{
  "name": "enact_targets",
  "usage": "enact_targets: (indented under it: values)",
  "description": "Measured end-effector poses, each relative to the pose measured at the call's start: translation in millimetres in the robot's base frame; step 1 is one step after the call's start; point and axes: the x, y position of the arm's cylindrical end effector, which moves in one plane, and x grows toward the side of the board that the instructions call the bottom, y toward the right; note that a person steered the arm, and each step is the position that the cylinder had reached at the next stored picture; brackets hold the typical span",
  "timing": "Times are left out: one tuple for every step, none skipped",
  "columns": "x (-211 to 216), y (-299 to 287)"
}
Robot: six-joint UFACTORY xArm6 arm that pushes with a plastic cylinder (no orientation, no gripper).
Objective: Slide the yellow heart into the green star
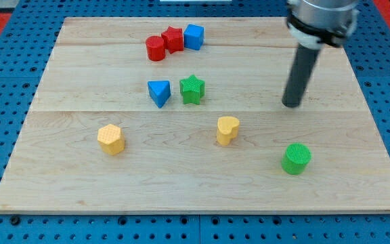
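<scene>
A: Where does my tip (292, 104) stand?
B: On the table (357, 183), touching no block. No jaws are fitted; the arm ends in a plain rod.
A: And the task's blocks?
B: The yellow heart (227, 129) lies toward the view's lower left of my tip; the green star (192, 89) lies farther left, just beside a blue triangle (159, 92).

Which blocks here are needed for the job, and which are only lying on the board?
Needed: yellow heart; green star; my tip, off to the view's right of both, touching no block.

Lying about: yellow hexagon; blue triangle; green cylinder; red cylinder; red star; blue cube.
</scene>
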Motion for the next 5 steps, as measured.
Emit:
enact_targets:
  values:
    - [74,-10]
    - [92,-77]
    - [85,-82]
    - [72,-65]
    - [66,-45]
